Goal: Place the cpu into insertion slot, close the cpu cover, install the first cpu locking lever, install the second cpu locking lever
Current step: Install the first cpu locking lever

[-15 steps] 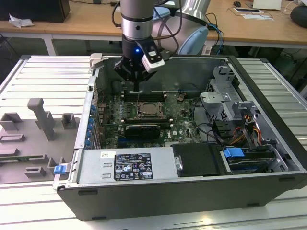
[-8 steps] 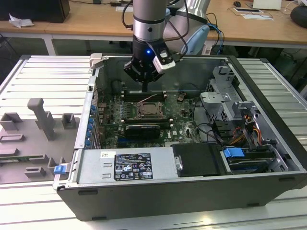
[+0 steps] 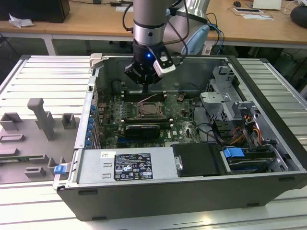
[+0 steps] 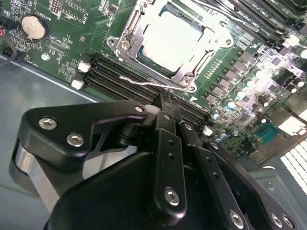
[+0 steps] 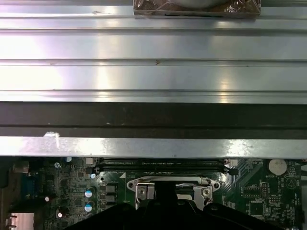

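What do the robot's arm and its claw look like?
The arm is a shiny silver-grey tube with black cables looping beside it and a small blue light near its wrist. The gripper is black metal, chunky, with round silver screws.

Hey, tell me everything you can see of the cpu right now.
The cpu is a flat square chip with a pale silver-beige metal face, glaring under the light in the second wrist view. It lies flat in the insertion slot on the green circuit board. The silvery cpu cover appears to lie down around its edges, its face showing through the window. The gripper is apart from it.
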